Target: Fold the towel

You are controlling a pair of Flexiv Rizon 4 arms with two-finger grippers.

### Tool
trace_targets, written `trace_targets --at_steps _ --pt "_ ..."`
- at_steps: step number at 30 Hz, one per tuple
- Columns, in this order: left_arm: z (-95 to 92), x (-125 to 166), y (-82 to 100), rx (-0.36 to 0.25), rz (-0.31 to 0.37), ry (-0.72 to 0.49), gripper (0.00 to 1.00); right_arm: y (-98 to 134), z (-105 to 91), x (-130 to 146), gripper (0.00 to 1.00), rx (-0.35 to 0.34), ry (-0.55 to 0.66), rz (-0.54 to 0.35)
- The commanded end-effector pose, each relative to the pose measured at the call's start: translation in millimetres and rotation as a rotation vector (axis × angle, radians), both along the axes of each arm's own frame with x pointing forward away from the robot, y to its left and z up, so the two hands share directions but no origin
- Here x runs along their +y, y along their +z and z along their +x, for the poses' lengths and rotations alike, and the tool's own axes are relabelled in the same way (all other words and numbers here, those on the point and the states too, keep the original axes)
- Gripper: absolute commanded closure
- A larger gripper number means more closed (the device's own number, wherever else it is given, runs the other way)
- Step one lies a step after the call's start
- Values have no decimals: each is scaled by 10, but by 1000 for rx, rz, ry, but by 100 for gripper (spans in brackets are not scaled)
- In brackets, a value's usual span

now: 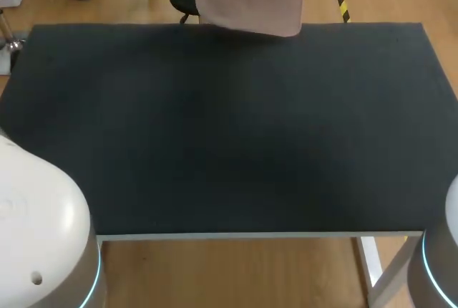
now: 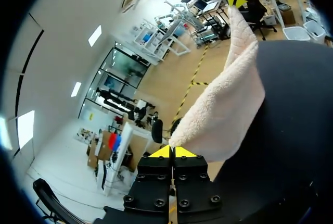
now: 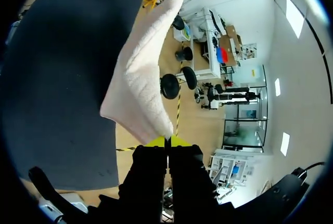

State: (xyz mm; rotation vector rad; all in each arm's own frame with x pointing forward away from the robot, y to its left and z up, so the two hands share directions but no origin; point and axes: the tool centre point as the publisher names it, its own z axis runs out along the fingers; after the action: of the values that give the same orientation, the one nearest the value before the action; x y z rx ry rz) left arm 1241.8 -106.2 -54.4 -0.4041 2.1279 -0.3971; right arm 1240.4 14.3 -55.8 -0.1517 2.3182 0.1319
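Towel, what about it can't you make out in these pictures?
Head view: towel cut off above by the frame edge; neither gripper shows.
Left wrist view: left gripper covers the corner it pinches.
Right wrist view: right gripper covers its corner; the towel's other face is turned away.

White arms [image 1: 39,215]; black screwed grippers [image 2: 172,152]; yellow tips [image 2: 162,152]

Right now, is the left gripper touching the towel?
Touching. The left wrist view shows the left gripper shut on a corner of the towel.
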Motion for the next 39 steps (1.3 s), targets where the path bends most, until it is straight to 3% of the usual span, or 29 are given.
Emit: trace_targets --at_steps 1,7,13,21,28,39 --pt "-290 84 -136 19 12 -12 100 -133 -124 12 100 20 26 -2" --pt "-786 173 -328 65 18 -1 100 -398 -527 37 100 87 46 6" --pt "-1190 231 -373 90 4 4 100 -439 -894 12 100 108 49 25" --pt "-1691 265 -588 165 20 -26 100 -624 -1365 27 100 160 64 32" --pt "-1977 286 -620 192 27 -33 100 -794 -1659 119 100 222 78 63" --pt "-2256 326 -506 181 15 -59 100 -665 -1923 168 100 208 84 93"
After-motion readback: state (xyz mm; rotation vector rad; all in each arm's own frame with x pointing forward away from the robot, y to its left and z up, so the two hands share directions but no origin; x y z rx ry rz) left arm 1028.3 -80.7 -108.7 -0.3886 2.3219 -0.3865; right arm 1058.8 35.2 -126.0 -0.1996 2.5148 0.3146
